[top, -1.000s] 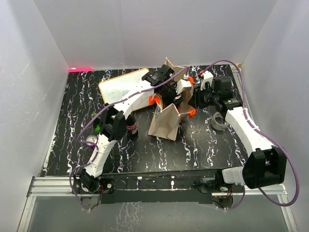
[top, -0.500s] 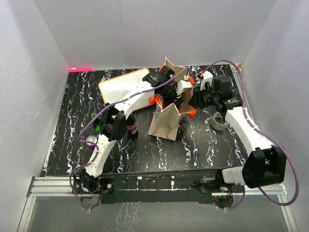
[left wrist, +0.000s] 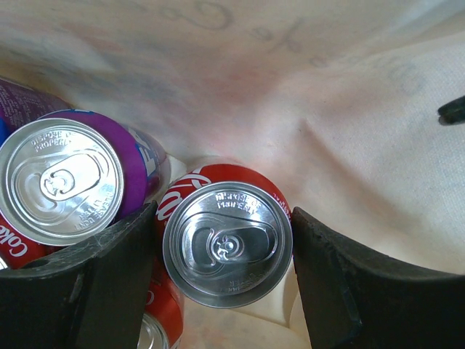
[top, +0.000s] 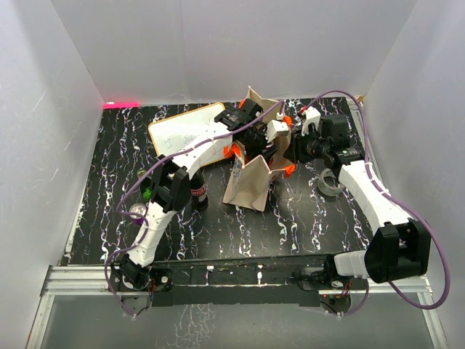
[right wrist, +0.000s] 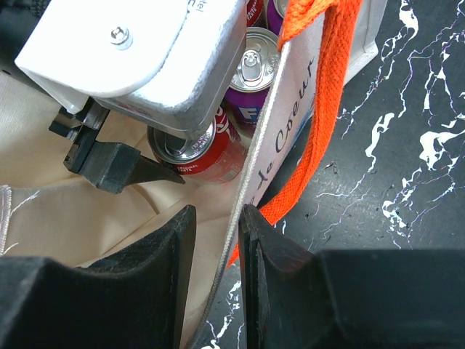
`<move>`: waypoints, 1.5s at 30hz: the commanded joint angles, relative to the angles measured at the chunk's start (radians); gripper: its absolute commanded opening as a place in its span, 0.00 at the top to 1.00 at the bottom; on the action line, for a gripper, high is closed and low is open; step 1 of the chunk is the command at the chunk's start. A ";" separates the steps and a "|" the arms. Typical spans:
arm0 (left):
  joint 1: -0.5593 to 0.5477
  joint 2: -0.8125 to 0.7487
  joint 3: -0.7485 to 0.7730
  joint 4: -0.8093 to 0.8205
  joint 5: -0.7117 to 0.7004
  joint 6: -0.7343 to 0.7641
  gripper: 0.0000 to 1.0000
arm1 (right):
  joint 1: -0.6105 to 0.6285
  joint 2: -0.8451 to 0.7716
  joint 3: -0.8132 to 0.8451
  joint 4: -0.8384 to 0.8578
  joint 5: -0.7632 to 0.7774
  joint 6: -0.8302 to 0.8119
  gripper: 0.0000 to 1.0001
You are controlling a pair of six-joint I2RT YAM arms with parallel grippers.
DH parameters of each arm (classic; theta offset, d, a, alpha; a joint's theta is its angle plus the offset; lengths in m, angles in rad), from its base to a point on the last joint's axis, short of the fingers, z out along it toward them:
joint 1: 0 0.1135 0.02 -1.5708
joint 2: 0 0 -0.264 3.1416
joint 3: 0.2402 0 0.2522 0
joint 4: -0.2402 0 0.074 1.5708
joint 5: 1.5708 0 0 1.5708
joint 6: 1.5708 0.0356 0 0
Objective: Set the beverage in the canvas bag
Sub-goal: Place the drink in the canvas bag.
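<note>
The beige canvas bag (top: 248, 185) with orange handles (right wrist: 323, 87) stands near the table's centre, mouth open upward. My left gripper (left wrist: 224, 218) reaches inside it, its black fingers (left wrist: 109, 276) pressed on both sides of an upright red cola can (left wrist: 227, 243). A purple can (left wrist: 62, 178) and another red can (left wrist: 156, 320) stand beside it in the bag. My right gripper (right wrist: 216, 212) is closed over the bag's rim (right wrist: 269, 131), one finger inside and one outside. From the right wrist I see the red cola can (right wrist: 192, 153) under the left gripper's white body (right wrist: 145, 51).
A white board with an orange-brown frame (top: 182, 127) lies at the back left. A dark bottle (top: 197, 193) stands by the left arm, and a roll of tape (top: 330, 182) sits right of the bag. White walls enclose the black marbled table (top: 240, 233).
</note>
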 commanded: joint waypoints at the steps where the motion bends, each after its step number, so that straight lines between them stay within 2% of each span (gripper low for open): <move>1: 0.019 -0.042 -0.018 -0.029 -0.030 -0.044 0.39 | -0.004 0.000 0.022 0.050 -0.007 -0.008 0.68; 31: 0.019 -0.124 -0.033 -0.043 -0.030 -0.103 0.03 | -0.004 0.003 0.046 0.051 -0.033 -0.021 0.68; 45: 0.019 -0.234 -0.085 0.024 -0.020 -0.068 0.03 | -0.003 0.027 0.080 0.047 -0.051 -0.035 0.68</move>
